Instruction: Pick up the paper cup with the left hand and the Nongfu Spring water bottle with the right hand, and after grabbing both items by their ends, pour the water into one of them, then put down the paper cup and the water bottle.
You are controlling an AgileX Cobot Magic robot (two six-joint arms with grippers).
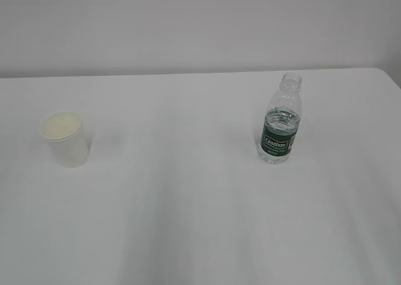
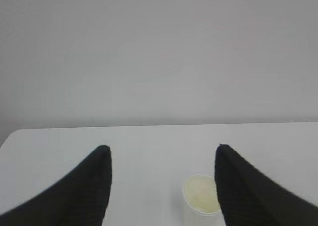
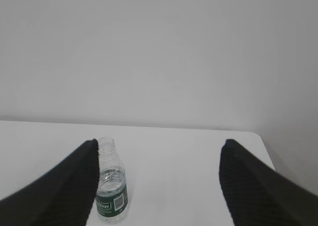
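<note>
Small white tapered paper cup (image 1: 64,139) is seen upright at the desk's (image 1: 188,203) left | clear ribbed plastic water bottle (image 1: 281,119) with dark green label, capless, is stood well apart at right | left hand (image 2: 161,159) is spread, released, cup beside its right finger | right hand (image 3: 159,151) is spread, released, bottle by its left finger | plain pale wall (image 1: 200,22) is seen behind.

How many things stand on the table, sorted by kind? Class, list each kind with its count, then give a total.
Paper cups: 1, the paper cup
Water bottles: 1, the C'estbon water bottle
Total: 2
</note>
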